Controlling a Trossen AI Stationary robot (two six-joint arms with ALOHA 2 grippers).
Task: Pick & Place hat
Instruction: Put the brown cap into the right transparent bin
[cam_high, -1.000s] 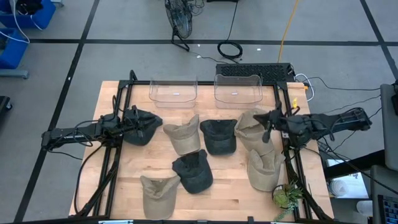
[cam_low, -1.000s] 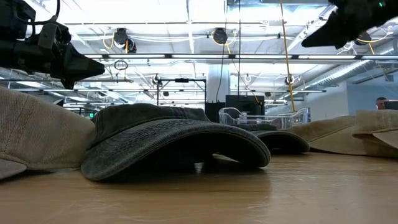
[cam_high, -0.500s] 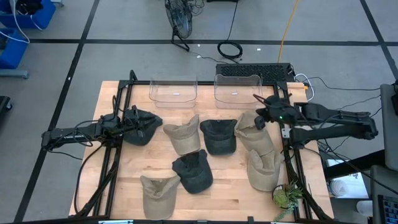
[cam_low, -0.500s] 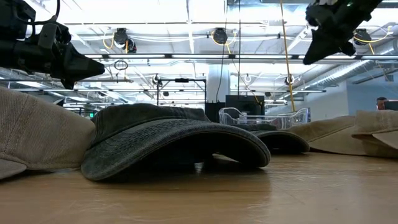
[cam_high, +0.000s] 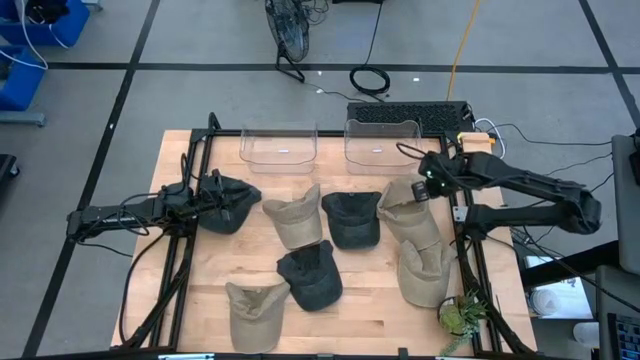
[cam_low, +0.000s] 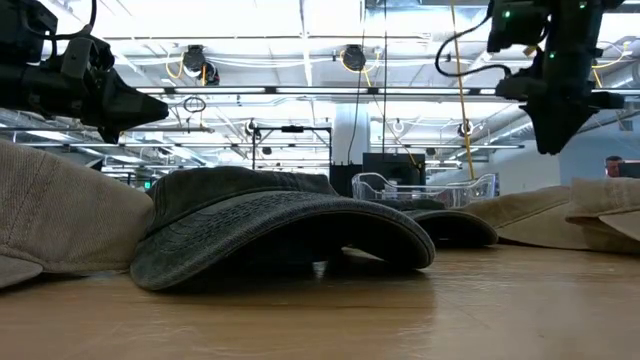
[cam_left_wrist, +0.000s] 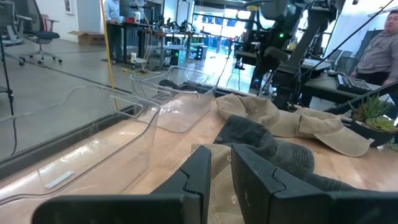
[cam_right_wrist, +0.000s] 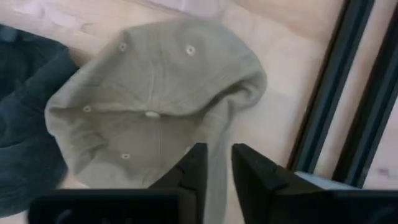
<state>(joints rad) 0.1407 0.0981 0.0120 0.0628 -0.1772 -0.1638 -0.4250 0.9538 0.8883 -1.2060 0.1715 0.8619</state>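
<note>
Several hats, tan and dark, lie crown-up on the wooden table (cam_high: 200, 300). My right gripper (cam_high: 422, 190) points down, slightly open, above a tan hat (cam_high: 403, 208) near the table's right edge. The right wrist view shows that hat's crown (cam_right_wrist: 155, 106) just past the fingertips (cam_right_wrist: 217, 155), and the low view shows the gripper (cam_low: 555, 145) hanging clear above it (cam_low: 600, 210). My left gripper (cam_high: 218, 196) hovers slightly open over a dark hat (cam_high: 238, 205) at the table's left side. It shows high up in the low view (cam_low: 150, 105).
Two clear plastic bins (cam_high: 278, 148) (cam_high: 381, 143) stand at the far edge. More hats lie between the arms: tan (cam_high: 295, 220), dark (cam_high: 352, 220), dark (cam_high: 312, 278), tan (cam_high: 255, 312), tan (cam_high: 425, 272). A small plant (cam_high: 462, 315) sits at the near right corner. Black frame rails (cam_high: 468, 250) run along both sides.
My right arm has swung its wrist toward the far edge. Its gripper has tipped from lying level to pointing straight down over the tan hat at the right. The gripper has started to open. No hat has moved.
</note>
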